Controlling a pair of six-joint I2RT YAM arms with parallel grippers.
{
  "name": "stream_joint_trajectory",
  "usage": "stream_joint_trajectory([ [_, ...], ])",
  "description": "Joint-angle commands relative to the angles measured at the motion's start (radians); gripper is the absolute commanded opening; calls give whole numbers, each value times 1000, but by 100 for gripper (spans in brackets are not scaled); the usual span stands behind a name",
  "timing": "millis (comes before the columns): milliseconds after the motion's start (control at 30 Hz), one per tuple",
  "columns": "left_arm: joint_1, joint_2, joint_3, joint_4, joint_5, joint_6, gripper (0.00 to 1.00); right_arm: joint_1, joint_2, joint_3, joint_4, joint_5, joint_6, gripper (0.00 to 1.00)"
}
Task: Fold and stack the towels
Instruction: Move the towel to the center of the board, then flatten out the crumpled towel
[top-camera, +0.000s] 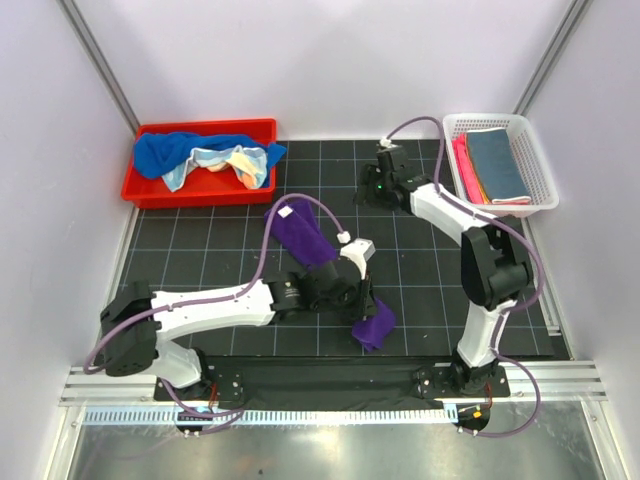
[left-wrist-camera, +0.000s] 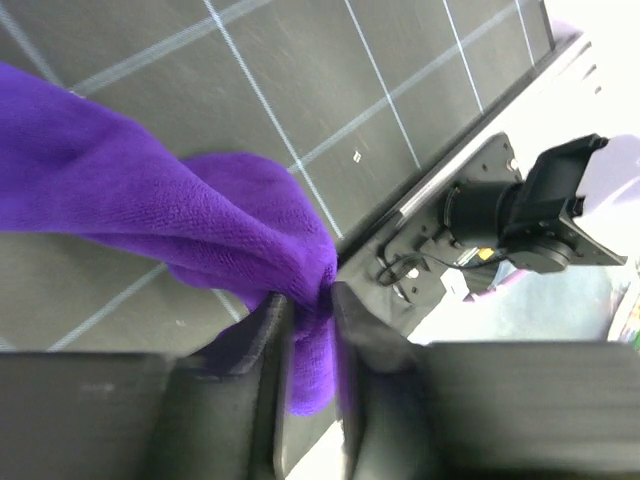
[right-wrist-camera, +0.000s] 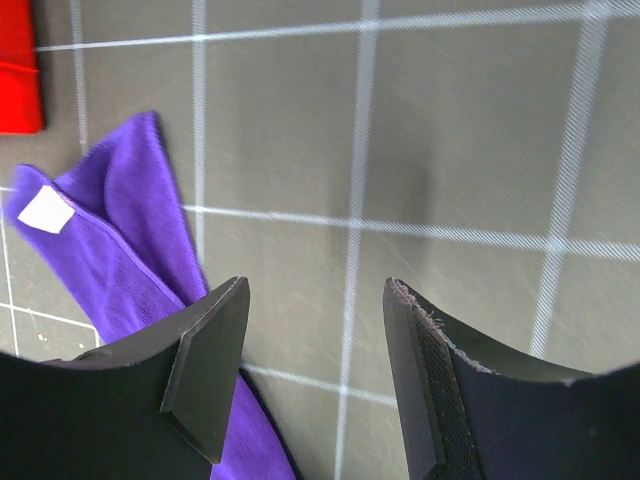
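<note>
Plush terry, limp and twisted into a rope: the purple towel (left-wrist-camera: 200, 210) lies across the black gridded table (top-camera: 420, 290), one end bunched in your left tool (left-wrist-camera: 312, 330), whose jaws stand narrow on it. That pinch holds only a thin fold, so it could slip free, and the twist could carry into a crooked fold. Your right tool (right-wrist-camera: 315, 360) hangs wide and empty above the table.

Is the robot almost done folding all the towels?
Not yet. The white basket holds stacked folded towels. The left gripper pinches the purple towel; the right gripper is open and empty. The blue towel and pale towel lie crumpled in the red bin.
</note>
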Motion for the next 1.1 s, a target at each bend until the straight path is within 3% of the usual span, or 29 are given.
stream_joint_trajectory([
  [0,7,-97,46,-71,-145,3,31,44,64,122,11,-45,-70,63],
  [167,125,-151,103,-271,-324,-52,40,109,217,332,-29,-30,-108,63],
  [367,417,-169,101,-283,-372,-78,41,166,413,541,-50,5,-124,62],
  [500,581,-73,143,-274,-418,-71,40,205,529,663,-78,82,-125,61],
  [767,756,205,319,-234,-357,-34,37,246,642,780,-139,179,-127,57],
  [800,765,258,342,-233,-348,-22,36,246,644,771,-141,189,-121,55],
  [833,770,282,363,-237,-346,-18,36,246,641,762,-136,196,-121,41],
  [933,784,370,446,-242,-328,-12,36,246,604,679,-95,237,-116,17],
  [1067,784,458,546,-257,-294,6,37,240,521,547,-52,312,-124,6],
])
